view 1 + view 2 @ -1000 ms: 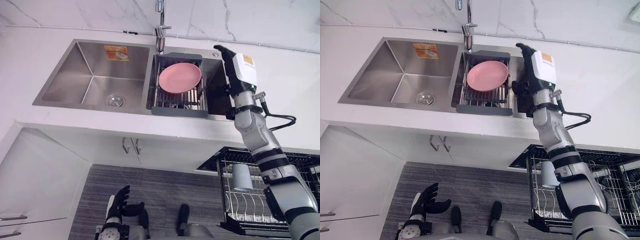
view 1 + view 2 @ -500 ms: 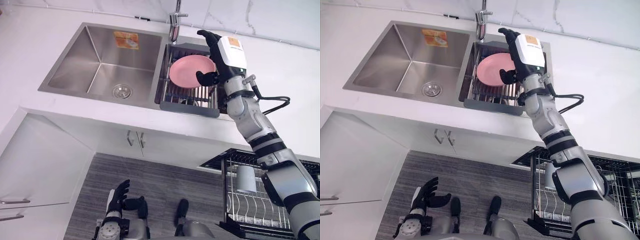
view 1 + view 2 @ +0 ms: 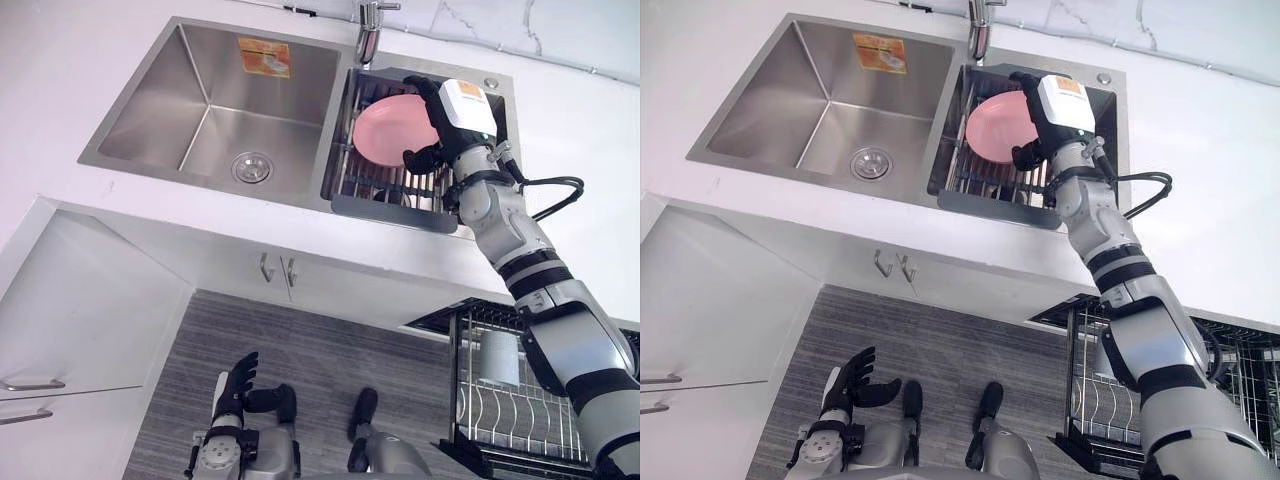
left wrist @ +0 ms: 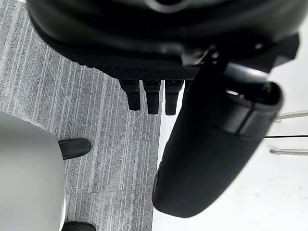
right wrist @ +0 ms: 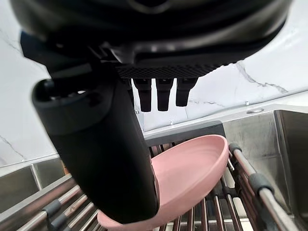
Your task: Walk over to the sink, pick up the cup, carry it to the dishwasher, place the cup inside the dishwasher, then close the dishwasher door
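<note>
Cup: a pale cup (image 3: 497,357) stands upside down in the wire dishwasher rack (image 3: 500,420), which is drawn out below the counter's front edge, toward its right end. It looks parked among the prongs for washing. Whether this is the cup the task means, I cannot tell.
Right robot hand: the right robot hand (image 3: 442,128) hovers over the drainer in the sink's right basin. Its fingers are straight and its thumb is spread, and it holds nothing. It seems poised to reach down among the dishes.
Plate: a pink plate (image 3: 392,130) leans tilted on the bars of the drainer (image 3: 390,208), just beside the thumb, apparently left to drip.
Sink: a steel double sink (image 3: 200,120) is sunk into the white counter (image 3: 590,110), with the tap (image 3: 370,20) at the back edge, above the divide between the basins.
Left robot hand: the left robot hand (image 3: 237,385) hangs low over the grey floor, with relaxed fingers and nothing in them; by the look of it, idle.
Writing: an orange-and-yellow sticker (image 3: 263,57) sits on the left basin's back wall. Its print is too small to read.
</note>
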{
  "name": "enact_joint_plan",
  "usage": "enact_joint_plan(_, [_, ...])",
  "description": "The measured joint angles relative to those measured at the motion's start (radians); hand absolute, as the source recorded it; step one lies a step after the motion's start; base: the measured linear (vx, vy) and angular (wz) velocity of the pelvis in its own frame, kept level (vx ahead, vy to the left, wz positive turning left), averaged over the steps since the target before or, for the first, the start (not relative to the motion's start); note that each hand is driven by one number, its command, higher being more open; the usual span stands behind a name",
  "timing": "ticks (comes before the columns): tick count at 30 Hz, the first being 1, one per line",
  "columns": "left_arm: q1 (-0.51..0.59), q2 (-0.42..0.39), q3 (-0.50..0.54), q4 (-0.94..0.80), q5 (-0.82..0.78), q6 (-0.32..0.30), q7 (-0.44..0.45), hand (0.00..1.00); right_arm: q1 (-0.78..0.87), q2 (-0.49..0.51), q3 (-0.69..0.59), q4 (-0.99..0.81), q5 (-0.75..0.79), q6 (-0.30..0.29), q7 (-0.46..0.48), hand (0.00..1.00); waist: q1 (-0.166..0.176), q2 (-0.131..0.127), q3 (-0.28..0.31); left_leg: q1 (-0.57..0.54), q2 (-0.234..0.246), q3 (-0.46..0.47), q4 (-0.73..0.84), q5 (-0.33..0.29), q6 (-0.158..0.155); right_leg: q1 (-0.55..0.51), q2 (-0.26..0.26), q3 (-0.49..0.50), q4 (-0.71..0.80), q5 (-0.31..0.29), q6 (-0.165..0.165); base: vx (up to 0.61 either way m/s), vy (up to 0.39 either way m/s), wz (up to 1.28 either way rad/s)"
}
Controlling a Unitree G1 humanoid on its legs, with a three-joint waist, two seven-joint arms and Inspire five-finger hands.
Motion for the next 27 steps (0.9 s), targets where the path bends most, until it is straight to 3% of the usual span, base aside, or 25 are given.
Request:
enact_joint_plan(8, [-0.009, -0.003, -0.001, 0.000, -0.001, 0.000, 0.017, 0.90, -0.055, 0.001, -0.001, 0.098, -0.023, 0.021, -0.002, 0.90, 0.009, 0.006, 0.011, -0.018, 0.001, 0.000, 0.011, 0.000, -0.001, -0.017, 0.000, -0.001, 0.009, -0.001, -0.002, 0.00, 0.002, 0.00])
enact_joint_plan(11, [-0.028, -0.003, -0.001, -0.001, -0.002, -0.003, 0.018, 0.90, -0.098, 0.001, -0.003, 0.156, -0.022, 0.033, -0.003, 0.90, 0.015, 0.011, 0.050, -0.028, 0.001, -0.002, 0.020, 0.000, -0.001, -0.025, -0.003, -0.003, 0.017, -0.001, -0.002, 0.00, 0.017, 0.02])
enact_joint_plan(17, [-0.040, -0.004, -0.002, -0.001, -0.021, -0.004, 0.019, 0.90, -0.164, 0.002, -0.003, 0.223, -0.021, 0.037, -0.006, 0.90, 0.026, 0.019, 0.064, -0.050, 0.000, -0.007, 0.033, 0.000, 0.000, -0.045, -0.007, -0.008, 0.033, -0.004, -0.006, 0.00, 0.011, 0.02])
enact_joint_plan(18, [-0.041, -0.004, -0.002, -0.001, -0.021, -0.005, 0.019, 0.90, -0.165, 0.002, -0.003, 0.224, -0.021, 0.037, -0.006, 0.30, 0.026, 0.020, 0.067, -0.052, 0.000, -0.009, 0.034, 0.000, 0.000, -0.047, -0.008, -0.009, 0.037, -0.006, -0.006, -0.01, 0.023, 0.07])
enact_joint_plan(27, [-0.055, -0.003, -0.003, -0.002, -0.022, -0.008, 0.019, 0.90, -0.191, 0.005, -0.007, 0.252, -0.018, 0.037, -0.012, 0.30, 0.026, 0.031, 0.091, -0.081, -0.001, -0.017, 0.056, 0.000, -0.001, -0.074, -0.016, -0.017, 0.064, -0.012, -0.009, 0.00, 0.009, 0.02])
